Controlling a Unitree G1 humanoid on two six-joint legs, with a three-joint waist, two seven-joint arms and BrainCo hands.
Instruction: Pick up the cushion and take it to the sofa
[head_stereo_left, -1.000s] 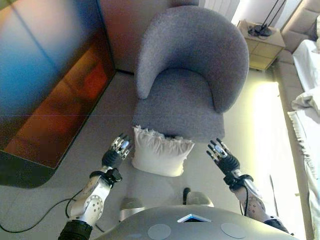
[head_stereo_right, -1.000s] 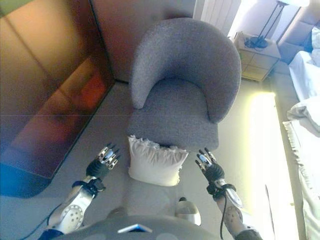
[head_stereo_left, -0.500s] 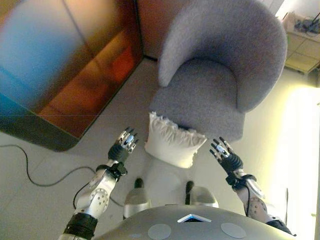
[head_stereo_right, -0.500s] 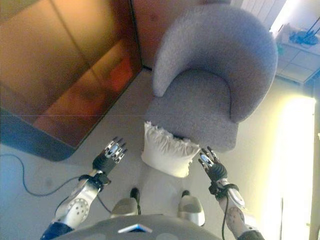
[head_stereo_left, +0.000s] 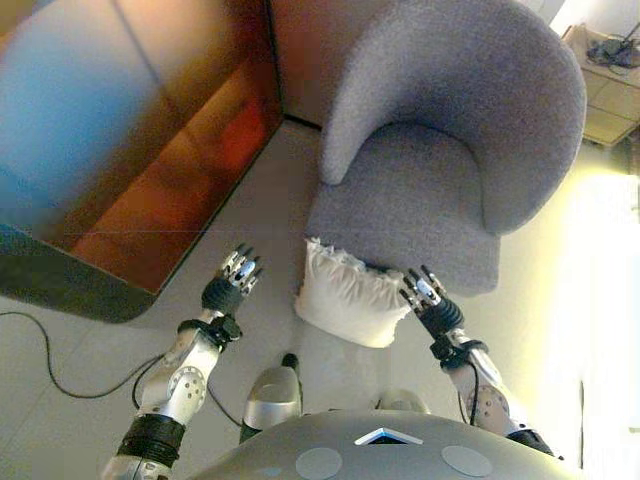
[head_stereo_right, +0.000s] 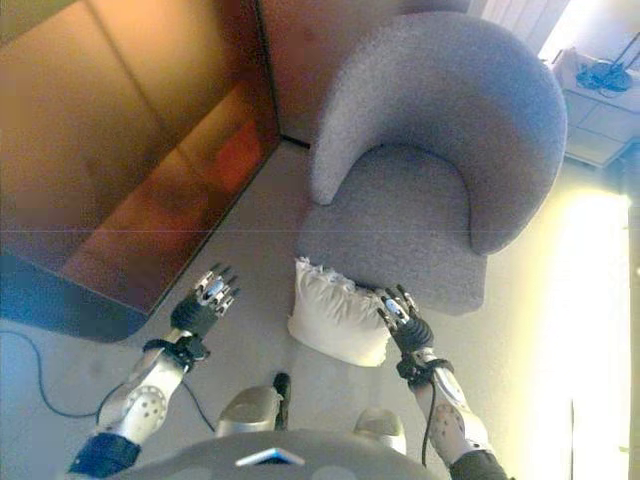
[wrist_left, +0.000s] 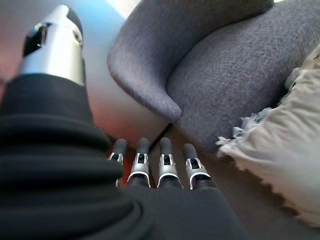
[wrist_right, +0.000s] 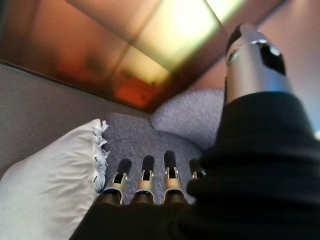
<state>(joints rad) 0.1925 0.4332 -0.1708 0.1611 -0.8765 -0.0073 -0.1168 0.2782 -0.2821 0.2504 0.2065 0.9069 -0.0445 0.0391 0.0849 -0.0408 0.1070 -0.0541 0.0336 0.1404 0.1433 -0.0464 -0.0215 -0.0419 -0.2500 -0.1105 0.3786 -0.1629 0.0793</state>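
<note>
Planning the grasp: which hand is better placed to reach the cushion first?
Right. The right hand, fingers straight, is at the cushion's edge by the armchair. The left hand, also open, hangs over bare floor, clearly apart from it.

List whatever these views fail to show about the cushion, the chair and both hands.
- Cushion: its back face and lower edge are hidden in both eye views, turned toward the armchair and floor; the left wrist view cuts it off at the frame edge.
- Right hand: whether it touches the cushion cannot be told; the right wrist view shows straight fingers beside it.
- Left hand: open, apart from the cushion; its palm is hidden.
- Armchair legs: hidden under the seat.
</note>
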